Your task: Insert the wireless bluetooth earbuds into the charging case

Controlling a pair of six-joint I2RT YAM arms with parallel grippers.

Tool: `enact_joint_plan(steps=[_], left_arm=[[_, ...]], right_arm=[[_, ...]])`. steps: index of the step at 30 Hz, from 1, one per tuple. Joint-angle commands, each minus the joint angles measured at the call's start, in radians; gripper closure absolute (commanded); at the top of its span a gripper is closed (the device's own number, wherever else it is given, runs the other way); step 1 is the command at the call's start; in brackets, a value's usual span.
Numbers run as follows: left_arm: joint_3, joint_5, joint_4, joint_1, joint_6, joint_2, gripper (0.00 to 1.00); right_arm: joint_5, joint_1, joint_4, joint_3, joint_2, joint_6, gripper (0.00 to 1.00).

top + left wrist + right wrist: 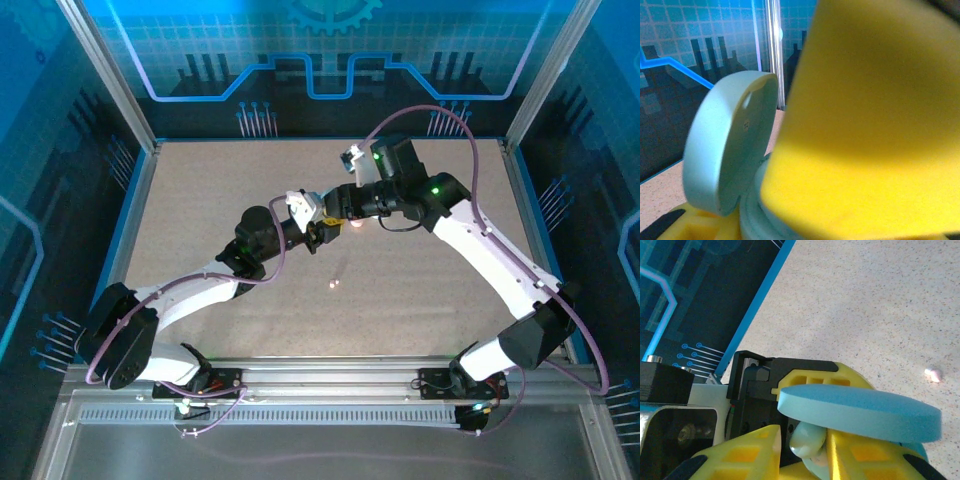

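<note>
Plainly, the job is about midway. What looks like a light teal earbud [807, 440] sits at the mouth of the charging case [752, 222], under its raised lid [860, 412] and between the yellow fingers [865, 455] of the right jaws. Those jaws stand narrow around it, but we cannot tell whether they grip it or merely flank it, nor whether it is seated in its socket.

The case is hinged open and its base is pinched in the left jaws, which close on it from both sides. In the left wrist view the pale lid stands at nine o'clock of the big near finger [865, 125].

From above, the two sets of jaws meet near the middle of the worktop [200, 200], the right at one o'clock of the left. One pink earbud [333, 286] lies loose at six o'clock of that meeting point, near but apart.

We judge it so: the case is opened and held, one bud is at the mouth, and at least the pink one is left to fetch. The inside of the case is hidden, so we cannot say what it holds.
</note>
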Motion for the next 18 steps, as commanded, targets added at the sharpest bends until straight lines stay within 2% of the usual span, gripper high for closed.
enact_joint_plan(steps=[1,18], left_arm=[[0.024,0.0,0.049,-0.007,0.003,-0.021,0.65],[0.03,-0.003,0.041,-0.007,0.007,-0.016,0.66]], right_arm=[[0.056,0.006,-0.054,0.033,-0.002,-0.011,0.69],[-0.056,0.009,-0.068,0.059,0.021,-0.034,0.72]])
